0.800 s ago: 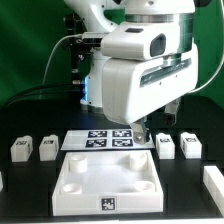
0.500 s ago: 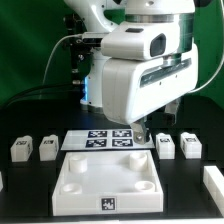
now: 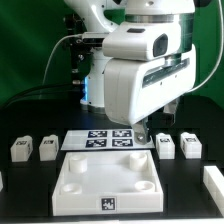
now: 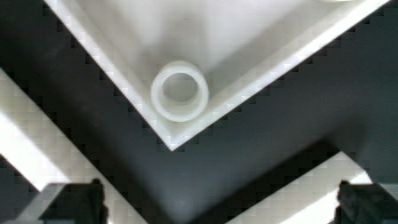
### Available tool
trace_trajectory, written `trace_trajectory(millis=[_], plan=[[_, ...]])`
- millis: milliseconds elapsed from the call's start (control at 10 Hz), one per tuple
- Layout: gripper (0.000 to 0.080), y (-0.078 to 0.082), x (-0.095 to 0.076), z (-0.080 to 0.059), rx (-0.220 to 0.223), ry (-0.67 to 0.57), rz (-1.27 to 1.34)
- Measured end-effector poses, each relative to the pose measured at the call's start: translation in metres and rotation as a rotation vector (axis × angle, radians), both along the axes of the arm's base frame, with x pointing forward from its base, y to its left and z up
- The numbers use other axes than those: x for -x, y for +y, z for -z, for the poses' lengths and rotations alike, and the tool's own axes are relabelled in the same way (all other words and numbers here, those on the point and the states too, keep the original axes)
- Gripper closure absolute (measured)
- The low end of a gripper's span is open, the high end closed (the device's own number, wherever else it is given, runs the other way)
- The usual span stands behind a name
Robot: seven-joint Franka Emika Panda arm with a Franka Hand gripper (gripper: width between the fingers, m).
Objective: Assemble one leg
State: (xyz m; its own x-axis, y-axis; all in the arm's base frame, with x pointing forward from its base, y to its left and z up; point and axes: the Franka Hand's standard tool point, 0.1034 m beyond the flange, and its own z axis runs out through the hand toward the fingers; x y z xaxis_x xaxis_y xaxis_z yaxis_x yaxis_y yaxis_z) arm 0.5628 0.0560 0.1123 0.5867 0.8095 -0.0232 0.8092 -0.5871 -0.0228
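Observation:
Small white legs with marker tags stand on the black table: two at the exterior view's left point(image 3: 20, 150) point(image 3: 46, 148) and two at its right point(image 3: 166, 145) point(image 3: 190, 147). The large white square plate point(image 3: 110, 188) with round corner sockets lies at the front middle. My gripper point(image 3: 143, 132) hangs just behind the plate's far right corner, its fingers showing below the arm's white body. In the wrist view the gripper point(image 4: 217, 205) is open and empty, its fingers point(image 4: 71, 205) wide apart. Below it lies one plate corner with its round socket point(image 4: 180, 90).
The marker board point(image 3: 100, 139) lies flat behind the plate. Another white part point(image 3: 213, 183) is cut off at the exterior view's right edge, and a sliver of one shows at the left edge point(image 3: 2, 180). Cables hang behind the arm.

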Motion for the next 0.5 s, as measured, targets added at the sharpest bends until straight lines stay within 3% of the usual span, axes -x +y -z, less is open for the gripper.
trace_trajectory(millis=[100, 200, 500], plan=[[0.015, 0.0, 0.017, 0.006, -0.001, -0.008, -0.059], [0.015, -0.005, 0.045, 0.014, -0.004, -0.011, -0.238], [0.015, -0.044, 0.109, 0.051, -0.027, -0.005, -0.61]])
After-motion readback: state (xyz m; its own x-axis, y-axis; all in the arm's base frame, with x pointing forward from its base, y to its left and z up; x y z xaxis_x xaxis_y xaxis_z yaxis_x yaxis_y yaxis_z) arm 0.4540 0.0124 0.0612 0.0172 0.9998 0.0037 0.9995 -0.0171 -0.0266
